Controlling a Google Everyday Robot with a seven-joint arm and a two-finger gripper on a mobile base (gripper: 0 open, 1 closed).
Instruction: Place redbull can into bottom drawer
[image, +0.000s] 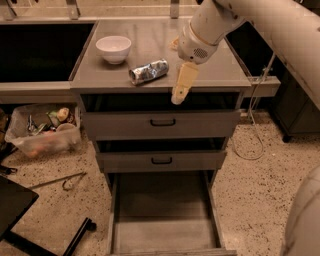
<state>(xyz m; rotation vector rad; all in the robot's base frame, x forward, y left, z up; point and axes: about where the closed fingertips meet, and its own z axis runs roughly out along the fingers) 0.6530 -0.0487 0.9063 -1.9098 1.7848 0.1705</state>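
Found the task barely started, with nothing placed yet. Observed the redbull can (148, 72) lying on its side on the grey surface (155, 37), upper centre of the frame, just below and right of the white bowl (113, 48) and apart from it. Saw nothing gripping or touching the can.

Found the bottom drawer (162, 235) pulled well out at lower centre, with no can inside. Located the end effector (178, 96) hanging downward from the white arm (210, 25) at the front edge of the surface, just right of the can and apart from it. Found it open; saw nothing carried.

Judged remaining: reach to the can, grasp, lift, carry down past the top drawer (210, 124) and middle drawer (200, 161), release into the bottom drawer.

Materials:
- Recorded the can as a slim metal cylinder, silvery-blue with uneven glints and a shiny round end toward the left. Judged liable to roll if nudged.
- Recorded the bowl as white, round and smooth.
- Recorded the surface as flat dull grey with faint reflections.
- Recorded all three drawers as grey sheet metal, the upper two with black handles. Noted the lowest as a long tray with low side walls.
- Recorded the end effector as cream-coloured, matt and tapering.
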